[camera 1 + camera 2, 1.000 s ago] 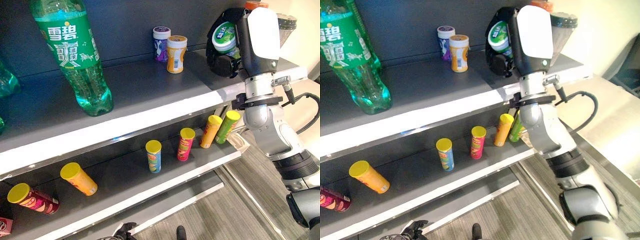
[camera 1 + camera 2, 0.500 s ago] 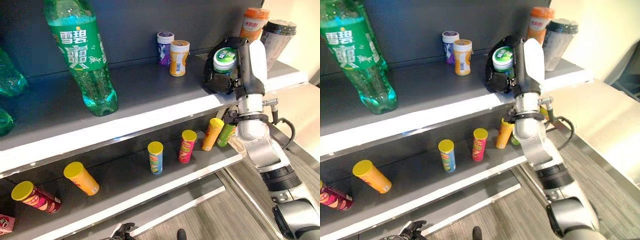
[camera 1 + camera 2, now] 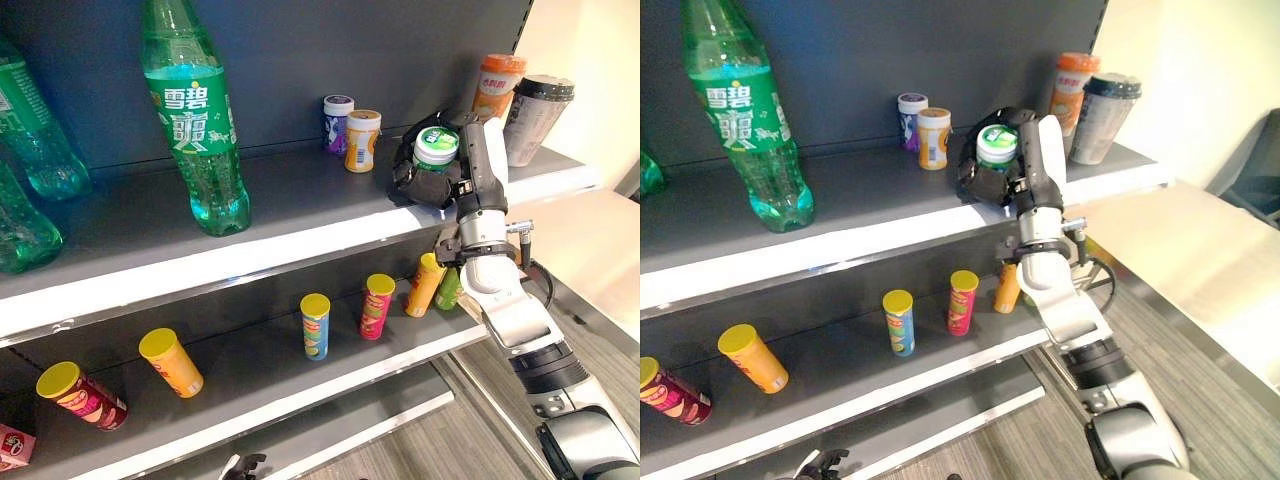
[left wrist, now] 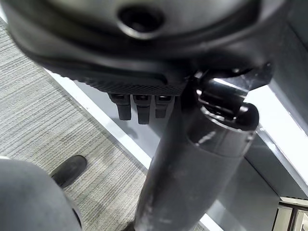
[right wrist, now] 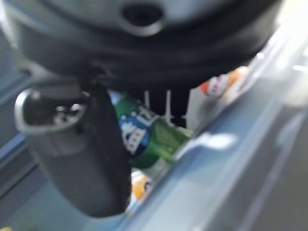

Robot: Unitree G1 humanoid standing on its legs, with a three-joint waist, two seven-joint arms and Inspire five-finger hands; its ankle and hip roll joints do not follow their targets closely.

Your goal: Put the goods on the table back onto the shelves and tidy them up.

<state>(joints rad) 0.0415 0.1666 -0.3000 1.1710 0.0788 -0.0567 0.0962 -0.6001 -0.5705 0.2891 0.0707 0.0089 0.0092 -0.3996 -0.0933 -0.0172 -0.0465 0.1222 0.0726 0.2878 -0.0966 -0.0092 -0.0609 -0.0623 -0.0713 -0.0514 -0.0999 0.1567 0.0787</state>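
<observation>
**Op:** Green-and-white, the small round plastic tub (image 3: 436,148) I'm carrying sits in my right robot hand (image 3: 428,172), fingers curled round it, held just over the front edge of the grey metal upper shelf (image 3: 300,205). I judge it not yet set down.

**Sup:** What's already shelved?

**Op:** On that shelf: a purple tub (image 3: 337,123) and an orange tub (image 3: 361,140) side by side at the back, a tall green soda bottle (image 3: 196,120), an orange-lidded cup (image 3: 496,87) and a dark-lidded cup (image 3: 536,105). Below, yellow-lidded crisp tubes (image 3: 315,325) stand loosely spaced.

**Sup:** Left robot hand?

**Op:** Its fingers (image 4: 138,106) hang open, holding nothing.

**Sup:** Remaining?

**Op:** Placing this tub; likely straightening the tubes.
</observation>
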